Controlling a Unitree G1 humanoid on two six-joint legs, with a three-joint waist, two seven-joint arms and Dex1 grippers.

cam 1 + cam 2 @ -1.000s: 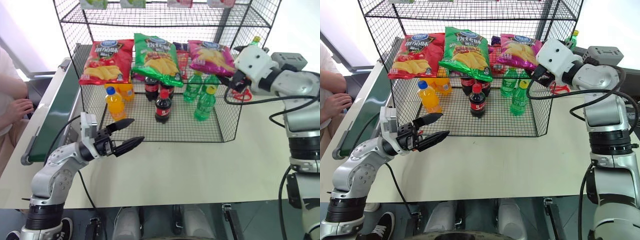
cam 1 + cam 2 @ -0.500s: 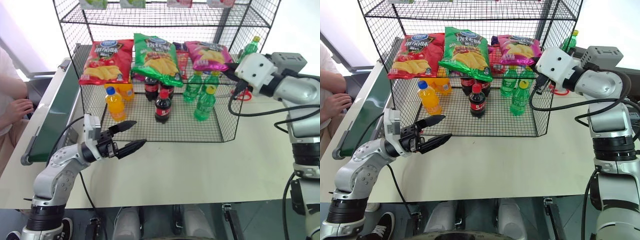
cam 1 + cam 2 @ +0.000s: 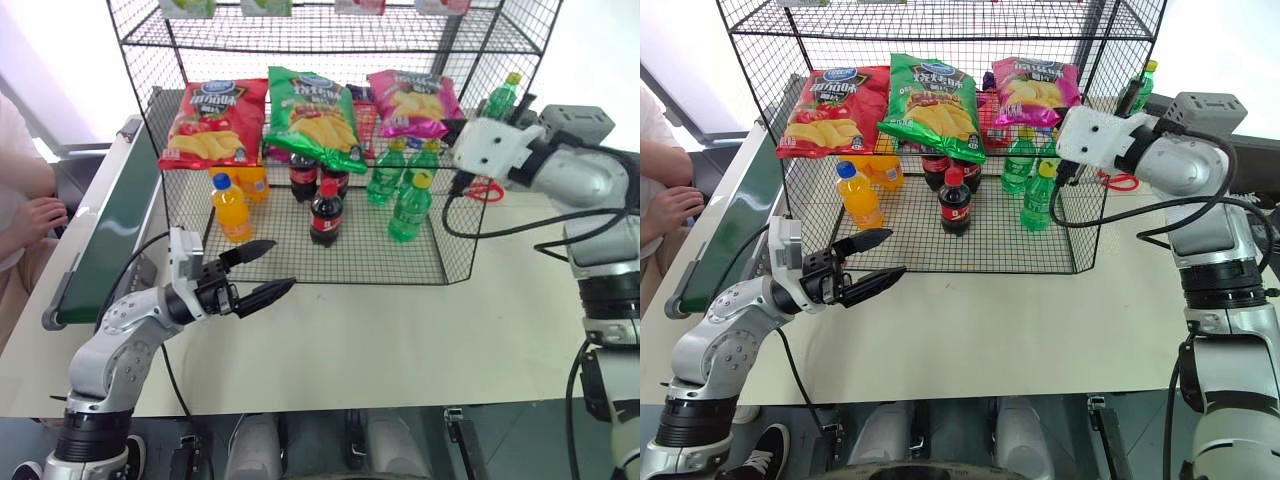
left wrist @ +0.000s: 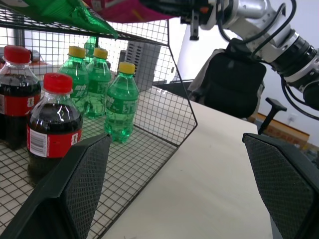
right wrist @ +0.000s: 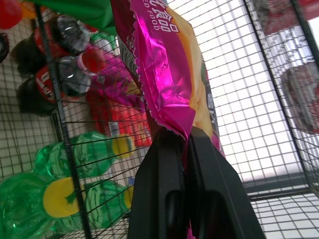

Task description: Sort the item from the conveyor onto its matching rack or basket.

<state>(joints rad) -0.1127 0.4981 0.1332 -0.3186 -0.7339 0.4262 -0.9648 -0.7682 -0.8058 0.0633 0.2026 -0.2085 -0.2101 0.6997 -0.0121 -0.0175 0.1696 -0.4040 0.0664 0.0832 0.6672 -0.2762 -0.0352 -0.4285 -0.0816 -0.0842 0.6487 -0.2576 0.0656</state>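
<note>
From my remote station I find the right gripper (image 5: 184,144) now clamped flat on the lower edge of the magenta-pink chip bag (image 3: 413,100); a second ago it stood wide beside that bag, so the closing is the change to record. The bag lies on the middle mesh tier of the black wire rack (image 3: 330,35), at three o'clock from the green chip bag (image 3: 313,118) and above the green bottles (image 3: 408,205), and since the closing it has shifted a little toward twelve o'clock, deeper onto the tier. I judge the bag is already on its matching tier and this renewed pinch serves to reseat it, not to lift it away. The left gripper (image 3: 257,268) hovers over the tabletop at seven o'clock from the rack, fingers spread fully and empty, unmoved. The conveyor (image 3: 110,225) carries nothing in sight.
</note>
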